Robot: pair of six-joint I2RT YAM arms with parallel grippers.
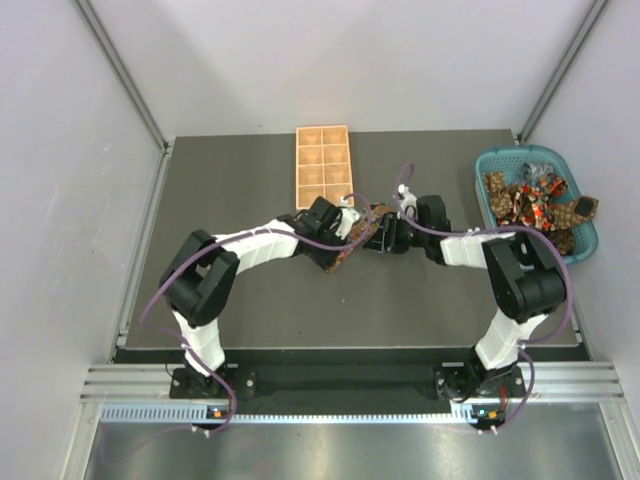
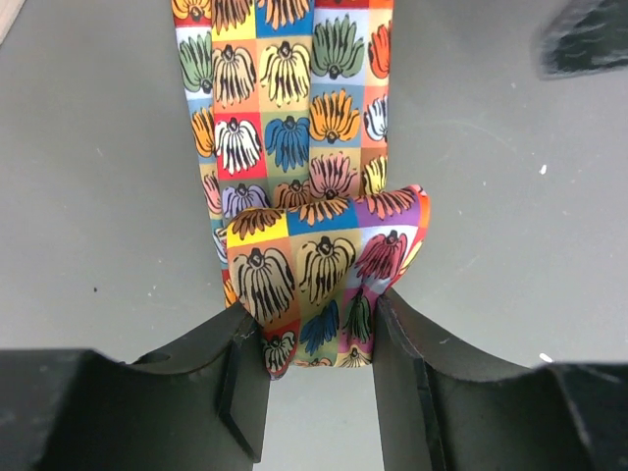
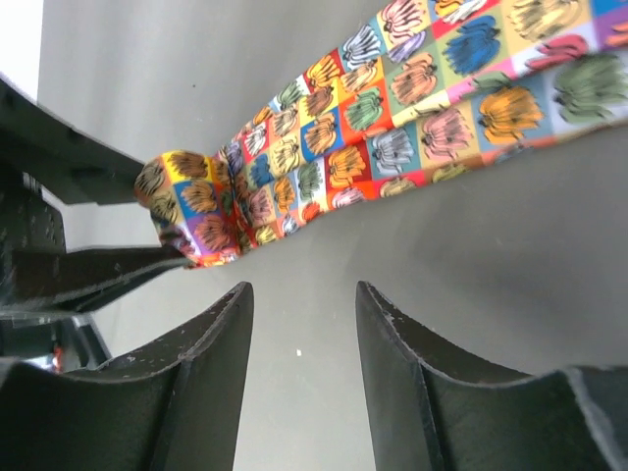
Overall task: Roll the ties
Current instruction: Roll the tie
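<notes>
You're looking at a tie [image 2: 294,177] printed as a grid of small squares in red, orange, yellow, blue, green, purple and white, each holding a dark-lined tufted motif in a contrasting colour. The worktop [image 1: 250,300] under it is plain dark grey with a few pale flecks. The left end effector [image 2: 316,343] and the right end effector [image 3: 302,304] are both matt black. Your tray [image 1: 322,165] is light tan-orange, the basket [image 1: 505,153] teal, and the ties [image 1: 530,205] in it carry busy brown, red and orange prints.
</notes>
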